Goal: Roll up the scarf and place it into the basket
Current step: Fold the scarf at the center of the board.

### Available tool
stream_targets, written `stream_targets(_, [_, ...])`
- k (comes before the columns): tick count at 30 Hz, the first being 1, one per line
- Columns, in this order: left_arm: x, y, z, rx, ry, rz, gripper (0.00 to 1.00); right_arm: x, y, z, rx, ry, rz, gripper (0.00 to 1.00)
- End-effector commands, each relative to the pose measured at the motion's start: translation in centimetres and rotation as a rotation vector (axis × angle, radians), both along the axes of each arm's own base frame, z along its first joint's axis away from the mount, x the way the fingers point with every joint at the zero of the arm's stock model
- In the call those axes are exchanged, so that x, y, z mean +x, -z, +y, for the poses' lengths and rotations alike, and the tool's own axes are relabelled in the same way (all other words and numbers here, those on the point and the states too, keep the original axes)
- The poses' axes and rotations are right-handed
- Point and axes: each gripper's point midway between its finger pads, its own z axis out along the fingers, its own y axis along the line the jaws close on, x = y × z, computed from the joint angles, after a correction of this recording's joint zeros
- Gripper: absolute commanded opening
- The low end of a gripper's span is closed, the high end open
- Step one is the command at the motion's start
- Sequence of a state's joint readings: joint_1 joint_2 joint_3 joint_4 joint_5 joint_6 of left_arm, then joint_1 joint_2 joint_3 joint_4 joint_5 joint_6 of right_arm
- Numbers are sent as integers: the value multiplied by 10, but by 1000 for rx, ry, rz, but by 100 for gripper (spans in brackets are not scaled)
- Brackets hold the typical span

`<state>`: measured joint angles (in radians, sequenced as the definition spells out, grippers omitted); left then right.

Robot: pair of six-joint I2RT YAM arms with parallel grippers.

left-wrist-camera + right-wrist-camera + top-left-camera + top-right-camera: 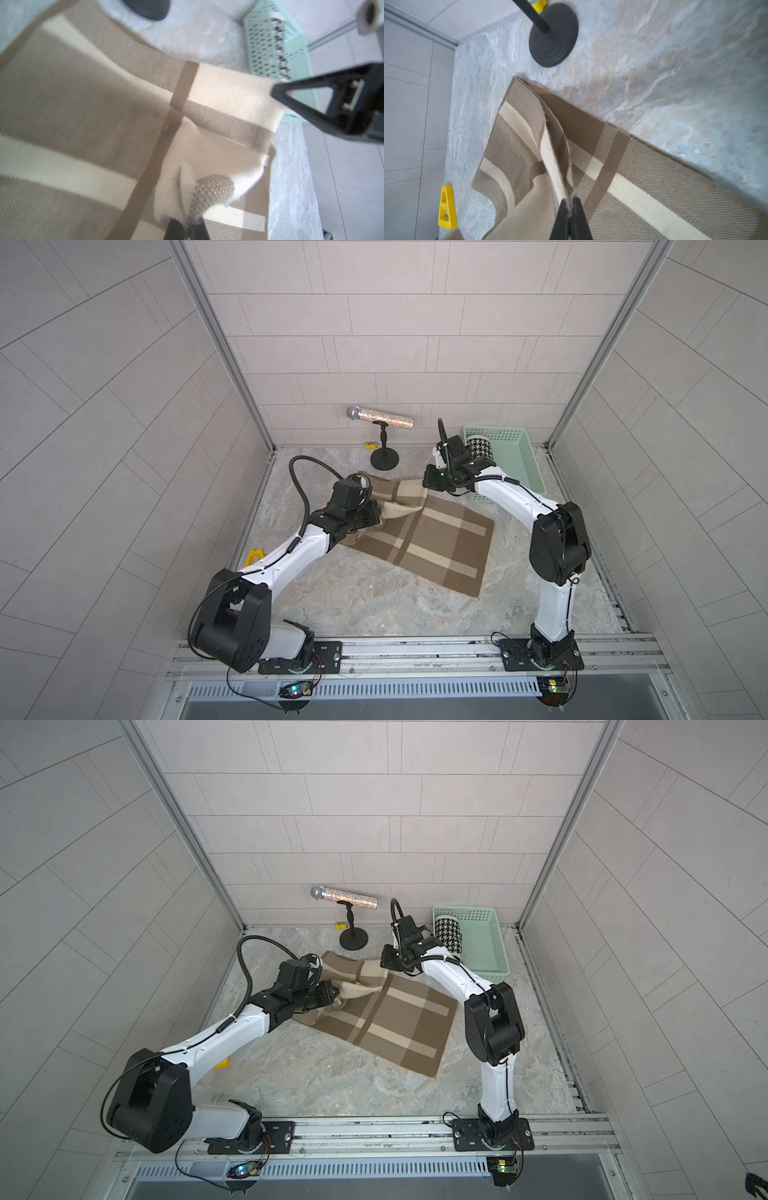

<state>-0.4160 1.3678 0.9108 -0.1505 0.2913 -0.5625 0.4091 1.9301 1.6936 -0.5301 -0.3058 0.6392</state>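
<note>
The scarf [436, 547] [395, 1023] is a brown and cream plaid cloth lying mostly flat on the marble table, with its far end lifted and folded over. My left gripper [376, 512] [188, 226] is shut on a bunched fold of that end. My right gripper [426, 485] [570, 207] is shut on the scarf's raised edge [550, 149], at the side nearer the basket. The mint-green basket [519, 460] [486, 944] [261, 41] stands at the back right, just beyond the right gripper.
A black-and-white houndstooth roll [480, 448] lies in the basket. A glittery microphone [380, 418] rests on a black stand with a round base [384, 459] [553, 35] behind the scarf. One small yellow block sits near the left wall, another at the back behind the stand.
</note>
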Motion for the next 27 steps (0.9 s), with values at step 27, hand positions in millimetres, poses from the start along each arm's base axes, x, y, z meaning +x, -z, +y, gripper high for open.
stream_targets(27, [-101, -13, -135, 214, 604, -80, 0, -53, -2, -150, -91, 104, 73, 0])
